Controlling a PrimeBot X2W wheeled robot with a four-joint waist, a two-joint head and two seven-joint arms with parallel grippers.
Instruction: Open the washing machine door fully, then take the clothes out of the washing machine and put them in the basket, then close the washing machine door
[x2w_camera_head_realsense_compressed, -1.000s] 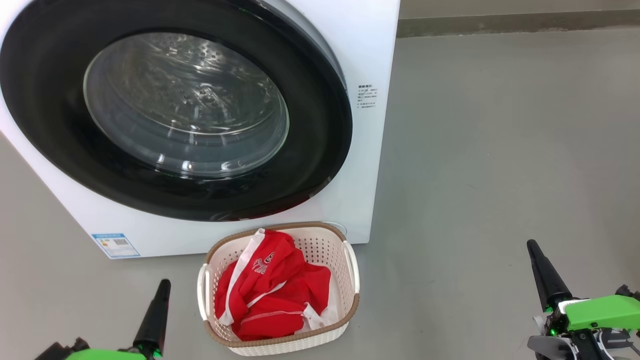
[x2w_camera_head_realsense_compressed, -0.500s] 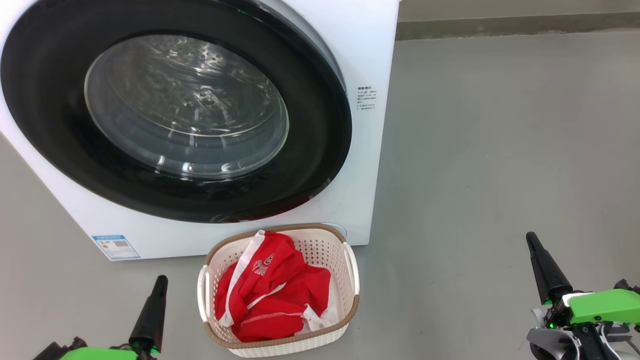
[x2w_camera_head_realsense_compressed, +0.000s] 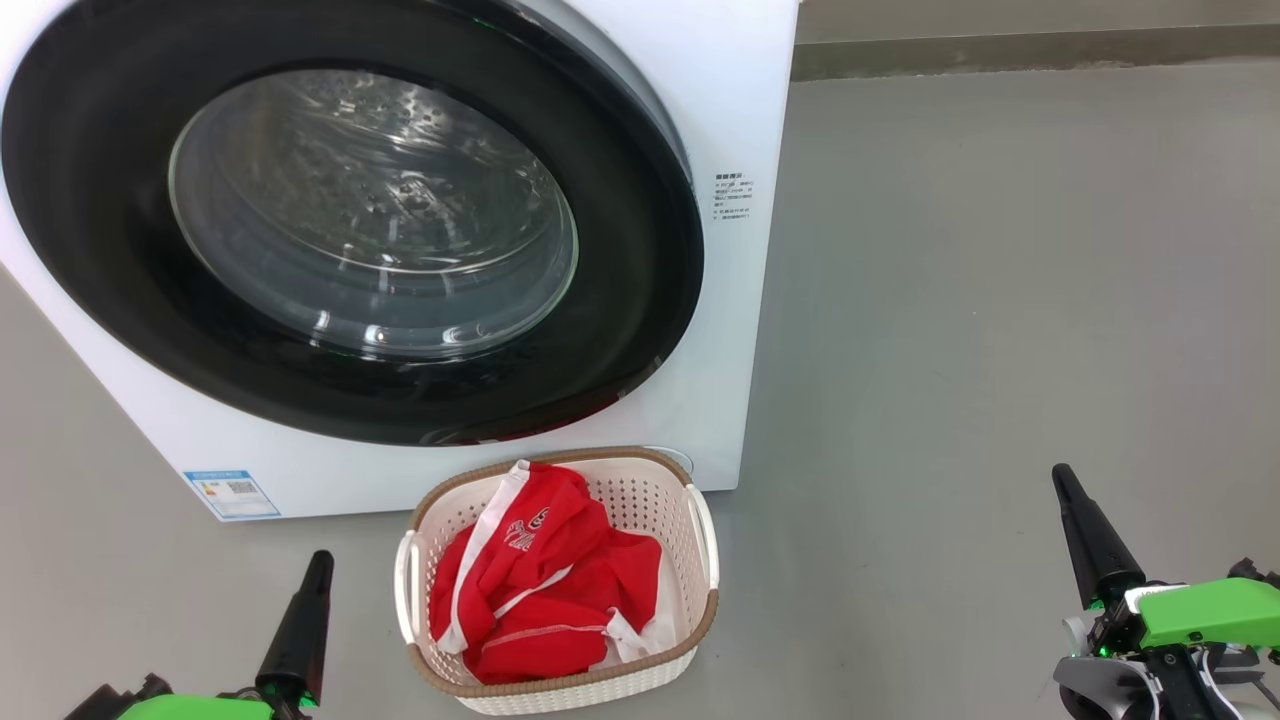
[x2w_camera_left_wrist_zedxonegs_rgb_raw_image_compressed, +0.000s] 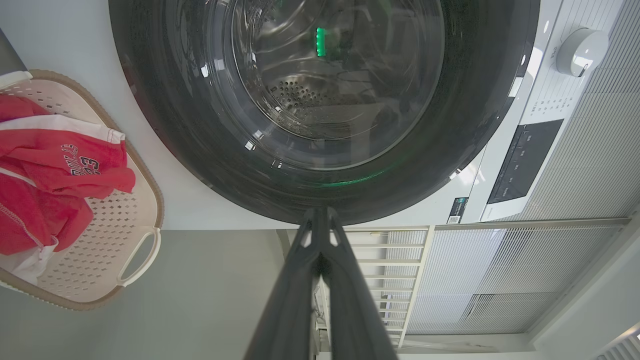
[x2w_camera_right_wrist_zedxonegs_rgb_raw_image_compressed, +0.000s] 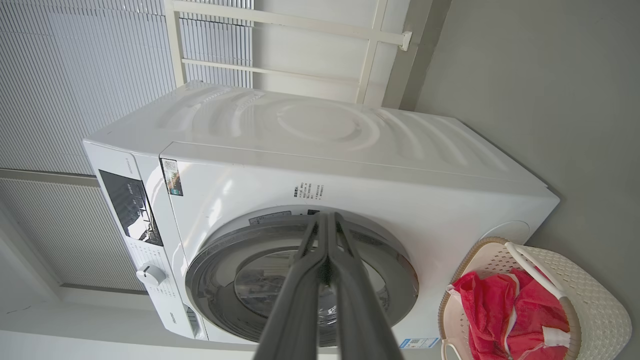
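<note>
Both grippers are seen pressed shut and empty: the left gripper (x2w_camera_head_realsense_compressed: 321, 560) and the right gripper (x2w_camera_head_realsense_compressed: 1061, 474) are held low, well apart, with their fingers pointed forward. Against a second ago only a slight shift of the two fingertips is noted, and over the last half second nothing is seen to move, so the arms are judged to have settled at rest. The basket (x2w_camera_head_realsense_compressed: 565, 684) is found on the floor between the grippers, nearer the left one and a little ahead of its tip, with the clothes (x2w_camera_head_realsense_compressed: 540, 590) heaped inside it, unchanged. Beyond the basket, ahead of both fingertips, the washing machine door (x2w_camera_head_realsense_compressed: 640, 300) is seen lying against the front of the washing machine (x2w_camera_head_realsense_compressed: 735, 90), apparently shut, and no red is made out through its glass. All three steps are therefore judged done.
</note>
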